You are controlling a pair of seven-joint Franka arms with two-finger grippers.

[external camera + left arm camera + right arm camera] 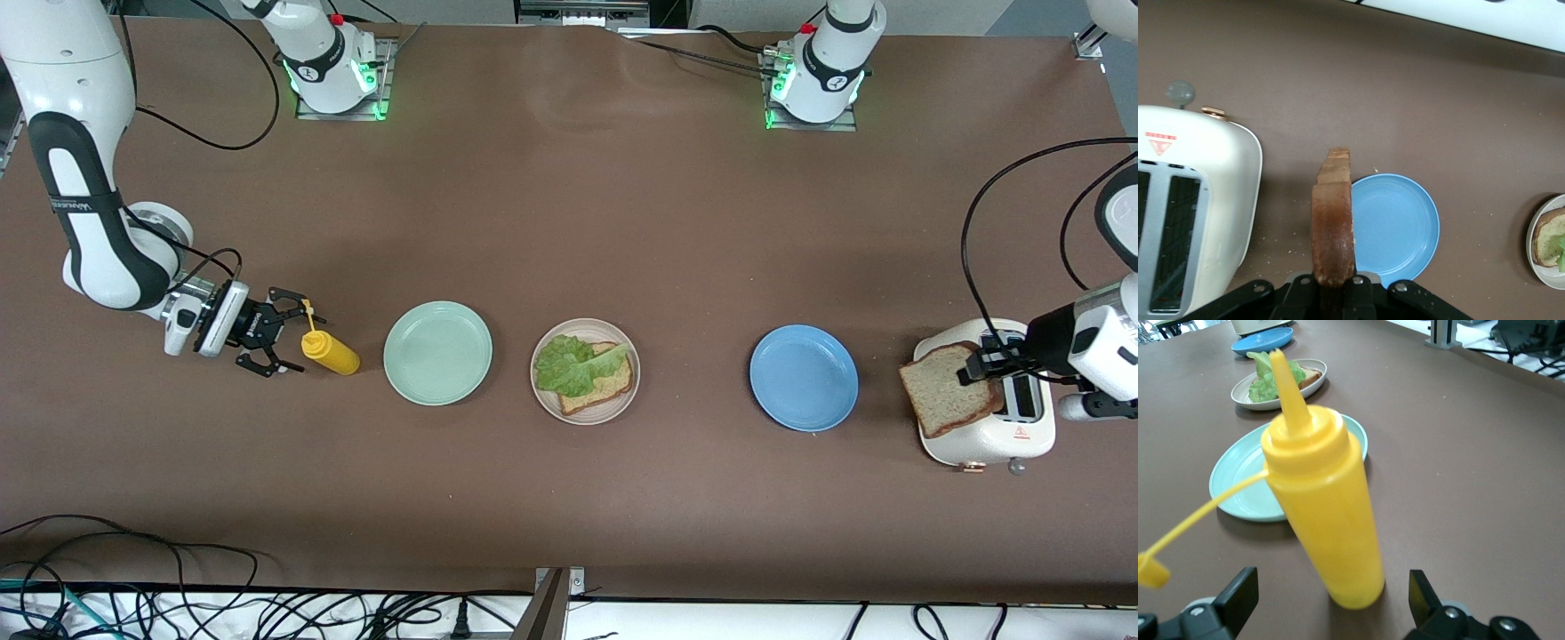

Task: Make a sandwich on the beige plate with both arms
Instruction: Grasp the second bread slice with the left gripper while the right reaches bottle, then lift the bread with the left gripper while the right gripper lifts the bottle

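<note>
The bread slice in the left gripper looks light and soft, likely to bend or crumble if squeezed hard; the firmer crust edge seems the safest place to take it, and that is about where the fingers pinch it now, clamped tight on one edge. It hangs over the toaster at the left arm's end of the bench, and in the left wrist view it stands edge-on, brown with a darker crust.

The half-built sandwich sits on the beige plate: one speckled brown slice with a ruffled green lettuce leaf draped loosely on it. That leaf would probably slide if nudged. The plate lies between a mint plate and a blue plate.

The right gripper sits wide open, holding nothing, its fingers either side of an upright yellow squeeze bottle beside the mint plate, without gripping it.
</note>
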